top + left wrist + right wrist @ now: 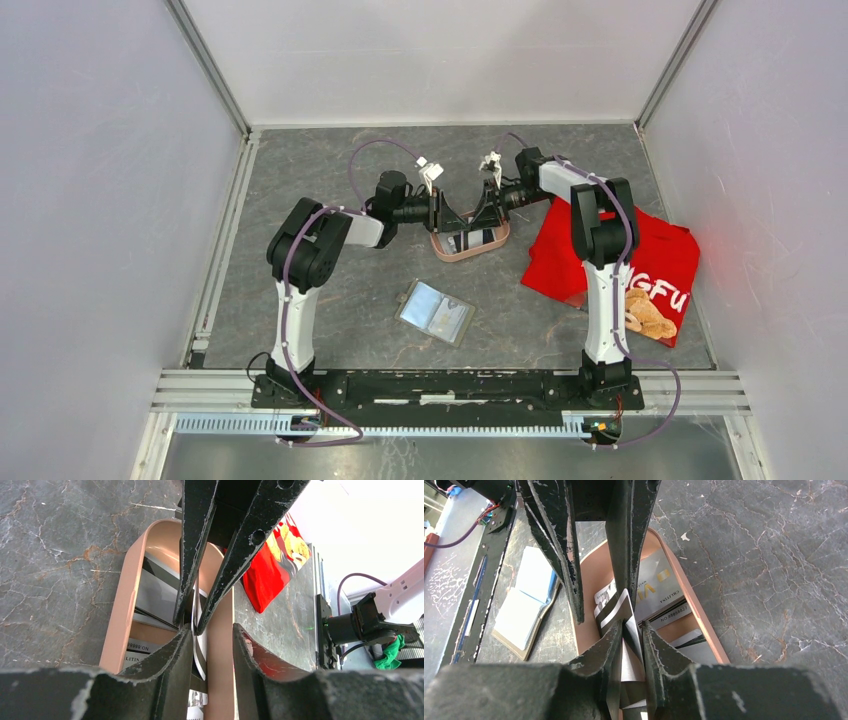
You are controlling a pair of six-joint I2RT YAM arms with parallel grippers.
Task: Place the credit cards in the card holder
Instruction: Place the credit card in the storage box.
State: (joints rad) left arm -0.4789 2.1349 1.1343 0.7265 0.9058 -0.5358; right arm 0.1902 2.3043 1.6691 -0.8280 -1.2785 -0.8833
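Right wrist view showed us one whitish credit card [622, 608] standing on edge above the pink tray [122, 615]. It was pinched between the fingers of the right gripper [632, 627], which were pressed closed against its faces. The left wrist view showed the same card running between the fingers of the left gripper [212, 627]. Those were spread, with a clear gap on one side of the card, so we judged the left was not clamping it. The two grippers met nose to nose over the tray.

The other credit cards [659, 587] lay flat in the tray beneath, a silvery-grey one with dark lettering on top and whitish ones partly under it.

The card holder [435, 312] lay open on the worktop [330, 180], nearer the arm bases and well apart from the tray, with its two pale inner panels facing up. We could not tell whether any card already sat in a pocket.

We judged the task to be at an early stage. One card was lifted and under control, but it was not yet carried to the holder, and several remained in the tray. Each of those still had to be picked up, moved over and slid into a pocket.

A red shirt [600, 250] lay to the right of the tray and played no part.
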